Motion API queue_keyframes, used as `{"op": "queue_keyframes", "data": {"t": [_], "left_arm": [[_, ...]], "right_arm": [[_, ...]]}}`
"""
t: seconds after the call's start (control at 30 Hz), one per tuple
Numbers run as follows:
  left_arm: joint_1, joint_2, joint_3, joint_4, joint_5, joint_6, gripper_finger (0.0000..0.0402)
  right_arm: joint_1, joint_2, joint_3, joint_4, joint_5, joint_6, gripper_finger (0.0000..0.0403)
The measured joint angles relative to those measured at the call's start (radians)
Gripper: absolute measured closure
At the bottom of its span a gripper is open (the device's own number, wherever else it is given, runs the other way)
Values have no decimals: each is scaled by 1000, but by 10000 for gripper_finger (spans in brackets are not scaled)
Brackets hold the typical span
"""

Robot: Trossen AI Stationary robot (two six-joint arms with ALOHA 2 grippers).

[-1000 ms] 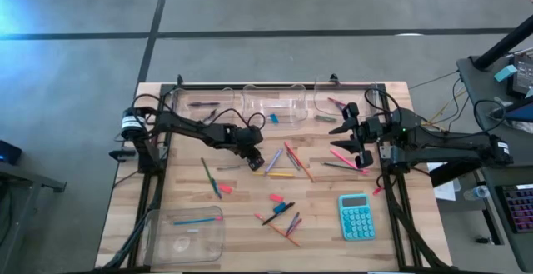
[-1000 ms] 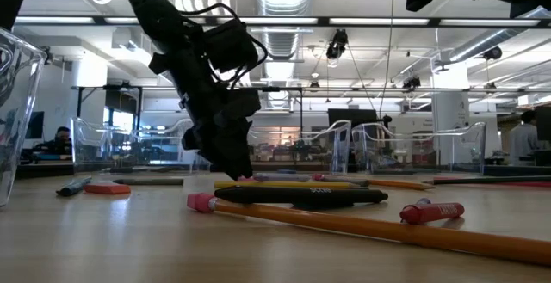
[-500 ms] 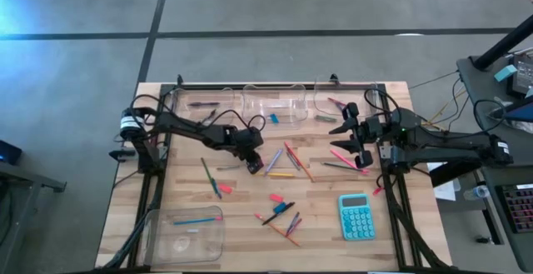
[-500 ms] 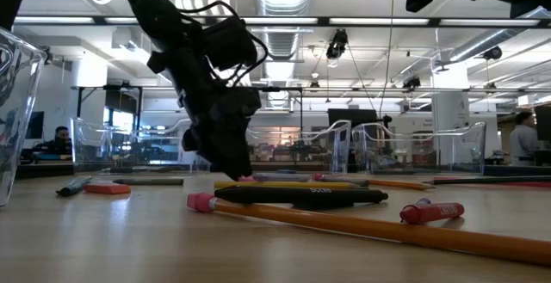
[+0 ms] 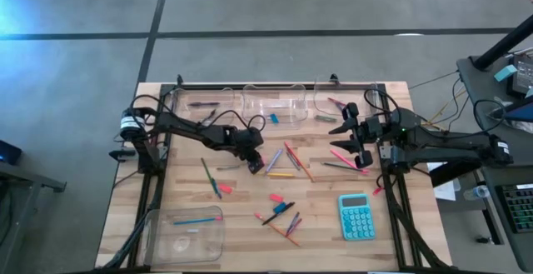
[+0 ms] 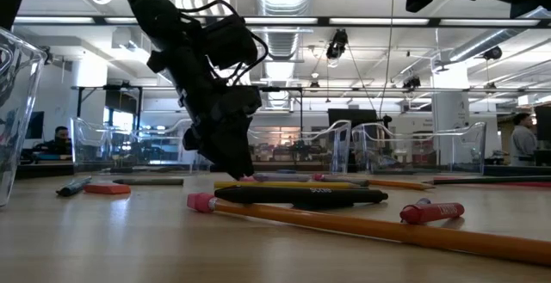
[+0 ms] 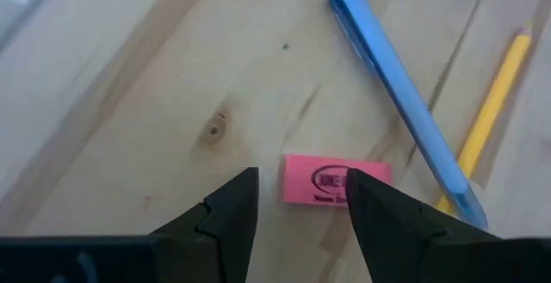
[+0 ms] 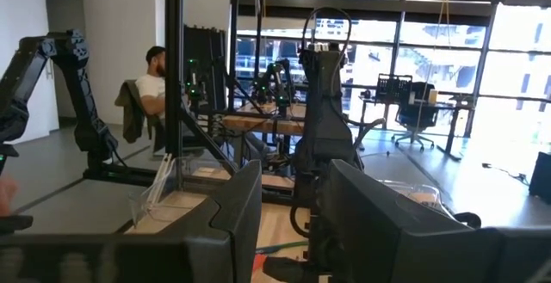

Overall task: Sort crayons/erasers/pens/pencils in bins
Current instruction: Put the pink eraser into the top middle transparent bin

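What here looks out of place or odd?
The teal calculator lies among the scattered sticks, though it fits none of the sorted kinds. The left gripper hovers open above a pink eraser. Nothing looks spilled or damaged.

**Stationery scattered mid-bench, four bins at the edges**

Three clear bins [image 5: 271,103] stand in a row along the 12 o'clock edge; the left one holds a dark pen [image 5: 202,104], the right one a pink stick. A fourth bin [image 5: 185,232] at 7 o'clock holds a blue pencil [image 5: 196,221]. A pink eraser [image 7: 334,181] lies flat at centre, beside a light-blue stick [image 7: 403,98] and a yellow pencil [image 7: 491,111]. More pencils, pens [image 5: 278,213] and erasers [image 5: 276,198] lie loose toward 6 o'clock; a green pencil [image 5: 206,174] lies at 9 o'clock.
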Motion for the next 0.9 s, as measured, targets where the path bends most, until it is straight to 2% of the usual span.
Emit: {"op": "queue_keyframes", "data": {"t": [0.9], "left_arm": [[-27, 45, 4, 39, 14, 18, 240]], "right_arm": [[0, 0, 0, 0, 0, -4, 275]]}}
